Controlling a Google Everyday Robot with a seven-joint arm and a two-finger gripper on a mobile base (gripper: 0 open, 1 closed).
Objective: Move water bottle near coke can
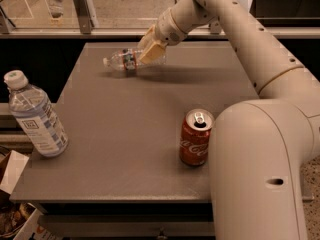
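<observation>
Near right on table (120, 154): coke can (196, 138), upright. Near left: big bottle (35, 116), not the target. Far centre: water bottle (125, 60) on its side, cap left, pinched tight in gripper (150, 54), prob. just off the top. Carry step; next needs a haul near-right, set down beside can w/o bumping it.

Large bottle (36, 118) on grey table (125, 134)
It stands upright, white-capped, at nine o'clock by the edge.

Far back, the water bottle (125, 60) sideways; nearer, the coke can (196, 137) upright.
The claw (152, 51) grips the clear bottle, white cap pointing left; the red can stands well apart on the desk (125, 134).
</observation>
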